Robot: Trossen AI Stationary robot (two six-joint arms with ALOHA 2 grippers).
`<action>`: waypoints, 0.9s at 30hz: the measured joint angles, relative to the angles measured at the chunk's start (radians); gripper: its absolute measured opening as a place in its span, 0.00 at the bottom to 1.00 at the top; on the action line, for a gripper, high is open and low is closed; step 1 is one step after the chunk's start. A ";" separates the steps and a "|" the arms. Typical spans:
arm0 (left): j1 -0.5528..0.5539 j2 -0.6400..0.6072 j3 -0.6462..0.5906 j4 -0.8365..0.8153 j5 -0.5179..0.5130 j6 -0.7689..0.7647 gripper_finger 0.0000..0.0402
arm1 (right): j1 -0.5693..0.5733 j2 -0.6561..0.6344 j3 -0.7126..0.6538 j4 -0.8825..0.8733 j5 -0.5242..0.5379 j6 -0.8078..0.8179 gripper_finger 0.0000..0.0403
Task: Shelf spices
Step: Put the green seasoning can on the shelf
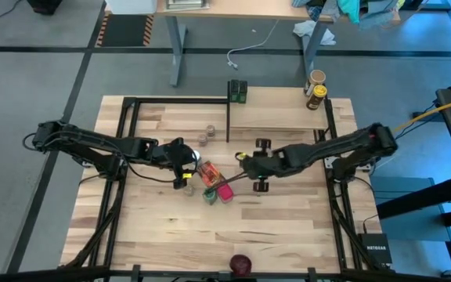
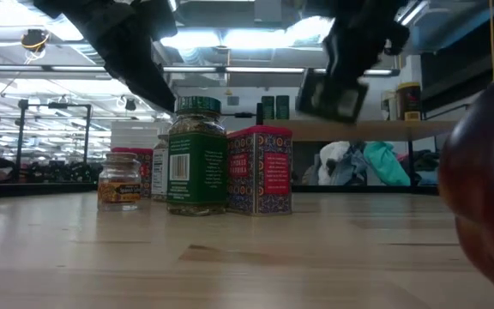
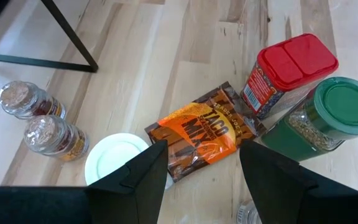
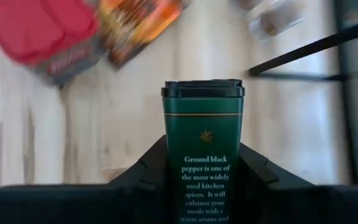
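Your right hand point(image 4: 202, 186) grips a dark green tin of ground black pepper point(image 4: 202, 137), its fingers pressed against both sides of the tin. In the high view that hand point(image 1: 245, 162) sits above the middle of the table point(image 1: 288, 235), just off the near edge of the shelf point(image 1: 280, 117), and in the low view the tin point(image 2: 331, 94) hangs clear of the tabletop.

Most of the other spices stand in a cluster just beside your left hand point(image 1: 188, 166): an orange taco mix packet point(image 3: 201, 130) lying flat, a pink-red box point(image 3: 288, 71) and a green-lidded jar point(image 3: 328, 118) touching each other, a white-capped bottle point(image 3: 117, 158) next to the packet, and two small clear-topped jars point(image 3: 42, 121) side by side near a black frame post point(image 3: 70, 34).

Your left hand point(image 3: 204, 177) hovers over the taco packet with its fingers spread and nothing between them.

On the shelf board you can see two dark green tins point(image 1: 238, 91) at the far edge and a tan-lidded jar and a yellow-lidded jar toward the far right corner. A dark red round object point(image 1: 241, 264) lies alone at the table's near edge.
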 joint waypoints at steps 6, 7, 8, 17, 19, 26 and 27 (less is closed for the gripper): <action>0.000 0.000 0.000 0.000 -0.001 0.000 0.48 | -0.006 -0.176 -0.059 0.092 0.163 -0.010 0.28; 0.000 0.000 0.000 -0.001 -0.001 0.000 0.48 | -0.012 -0.207 -0.089 0.118 0.189 -0.011 0.28; 0.000 0.000 0.000 -0.002 -0.001 0.000 0.48 | -0.015 -0.241 -0.121 0.144 0.215 -0.010 0.28; 0.001 0.000 0.000 0.009 -0.081 0.019 0.48 | -0.095 -0.494 -0.489 0.711 0.406 -0.025 0.28; 0.004 0.000 0.000 0.009 -0.117 0.019 0.48 | -0.143 -0.502 -0.557 0.852 0.403 -0.030 0.28; 0.005 0.000 0.000 0.009 -0.143 0.017 0.48 | -0.347 -0.424 -0.660 1.182 0.270 -0.005 0.28; 0.005 0.000 0.000 0.010 -0.143 0.016 0.48 | -0.372 -0.402 -0.661 1.225 0.251 -0.004 0.28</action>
